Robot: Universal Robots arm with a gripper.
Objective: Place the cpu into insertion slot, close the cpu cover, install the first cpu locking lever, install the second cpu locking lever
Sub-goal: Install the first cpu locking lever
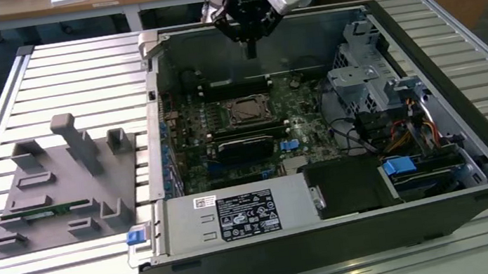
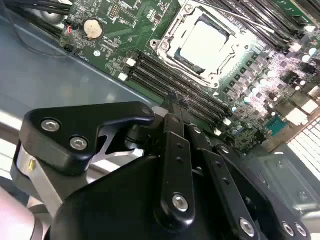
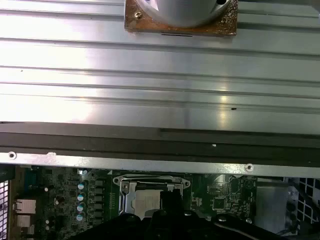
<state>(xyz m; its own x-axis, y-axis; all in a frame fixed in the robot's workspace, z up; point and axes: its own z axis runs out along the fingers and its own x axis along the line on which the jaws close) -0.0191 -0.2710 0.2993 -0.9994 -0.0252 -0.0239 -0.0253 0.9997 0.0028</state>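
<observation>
The black end effector (image 1: 250,37) hangs above the back of the open black computer case (image 1: 472,149) on the slatted metal bench (image 1: 75,74), fingers clenched together on nothing. Well below it, the small square silver-grey cpu (image 2: 202,41) already sits in its socket, framed by the thin metal cpu cover (image 2: 167,45), apparently closed.
</observation>
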